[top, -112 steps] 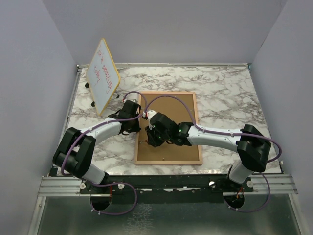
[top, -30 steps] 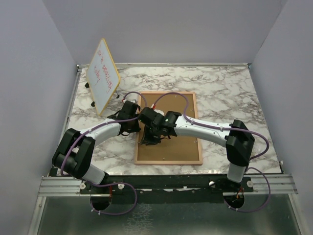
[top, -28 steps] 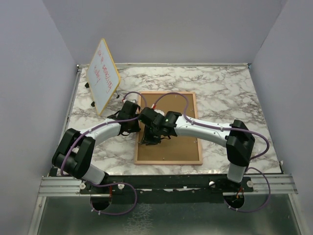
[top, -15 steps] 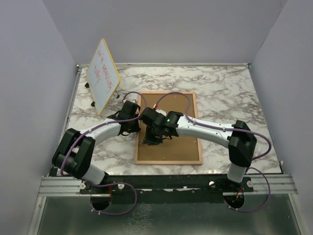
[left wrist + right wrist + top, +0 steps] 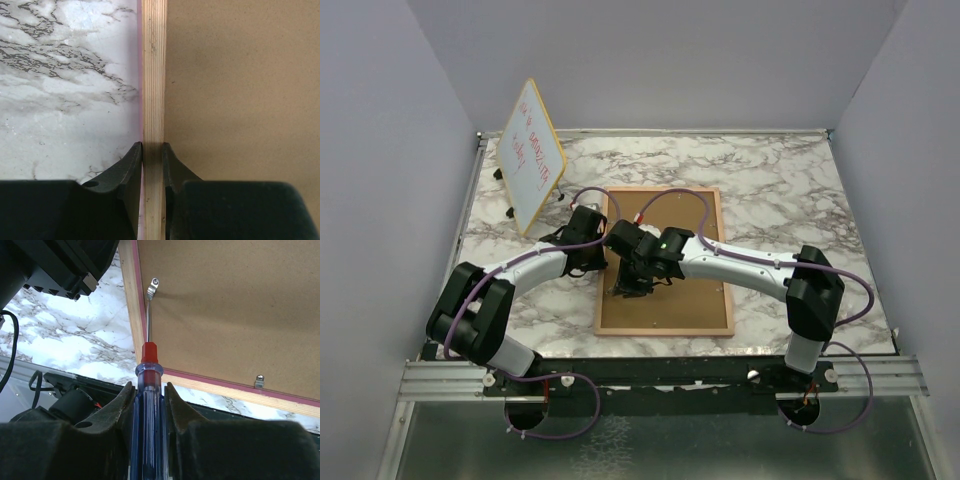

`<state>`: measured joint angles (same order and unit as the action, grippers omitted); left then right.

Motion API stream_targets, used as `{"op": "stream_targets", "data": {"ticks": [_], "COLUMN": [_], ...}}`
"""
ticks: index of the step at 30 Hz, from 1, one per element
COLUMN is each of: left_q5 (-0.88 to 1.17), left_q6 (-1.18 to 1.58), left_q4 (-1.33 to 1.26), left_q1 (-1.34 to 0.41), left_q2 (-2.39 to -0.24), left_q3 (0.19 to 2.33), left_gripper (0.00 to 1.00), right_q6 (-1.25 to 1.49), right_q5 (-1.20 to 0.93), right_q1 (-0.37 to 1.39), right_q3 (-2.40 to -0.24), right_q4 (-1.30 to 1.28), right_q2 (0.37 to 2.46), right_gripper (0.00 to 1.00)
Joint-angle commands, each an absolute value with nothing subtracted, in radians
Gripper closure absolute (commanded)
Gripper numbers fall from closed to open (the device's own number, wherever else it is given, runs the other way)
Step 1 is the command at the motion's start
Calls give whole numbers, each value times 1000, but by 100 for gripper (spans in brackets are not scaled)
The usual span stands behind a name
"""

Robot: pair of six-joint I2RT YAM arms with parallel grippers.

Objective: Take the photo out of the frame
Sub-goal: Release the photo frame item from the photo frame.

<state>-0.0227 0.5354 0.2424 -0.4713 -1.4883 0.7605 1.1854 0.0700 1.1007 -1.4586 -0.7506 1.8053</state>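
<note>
Frame (image 5: 690, 300) lies flat, back up, on marble table (image 5: 770, 170) at centre of top view, brown board facing cam. L gripper (image 5: 152, 150) is clamped on frame's wooden edge rail, one finger each side, lower centre of L wrist view. R gripper (image 5: 149, 390) grips screwdriver (image 5: 149, 405) by its blue handle; shaft tip reaches metal clip (image 5: 153, 288), upper left of R wrist view.
</note>
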Motion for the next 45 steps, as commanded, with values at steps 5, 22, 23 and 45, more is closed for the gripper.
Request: {"op": "stream_targets", "data": {"ticks": [5,22,23,45], "left_q5": [28,26,26,29], "left_q6": [530,531,531,533], "left_q4": [252,252,251,246], "left_q1": [-476,-476,-476,-475], "left_q2": [-1479,-1479,-1480,-1479], "left_q3": [755,750,750,746], "left_gripper": [100,100,100,100], "right_q6": [1196,1167,1161,1188], "right_q5": [90,75,75,100], "right_q1": [1109,1108,1108,1105], "right_q3": [-1455,-1490,-1493,-1505], "right_q4": [-790,-757,-754,-849], "right_q2": [1807,1829,1834,1873], "right_gripper": [99,99,99,99]}}
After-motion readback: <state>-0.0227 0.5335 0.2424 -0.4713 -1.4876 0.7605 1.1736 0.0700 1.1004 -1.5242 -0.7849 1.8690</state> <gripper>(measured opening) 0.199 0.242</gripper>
